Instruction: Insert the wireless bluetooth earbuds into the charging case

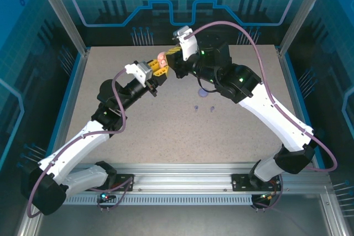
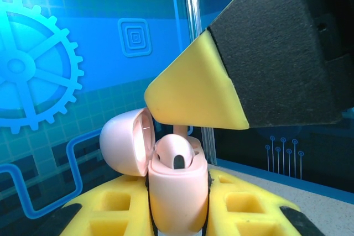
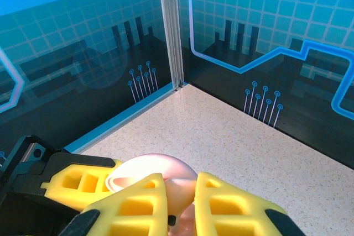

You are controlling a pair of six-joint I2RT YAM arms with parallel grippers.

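The pink charging case stands upright with its lid swung open to the left. My left gripper is shut on its body, raised over the far middle of the table. A pink earbud sits at the case's mouth. My right gripper is slightly open at that earbud right over the case, and one of its yellow fingertips hangs just above the case in the left wrist view. From above, the right gripper meets the left one. Two purplish-grey earbuds lie on the table.
A small purple round disc lies beside the right arm, just beyond the two loose earbuds. Blue patterned enclosure walls and a metal corner post stand close behind the grippers. The speckled table spreads open toward the arm bases.
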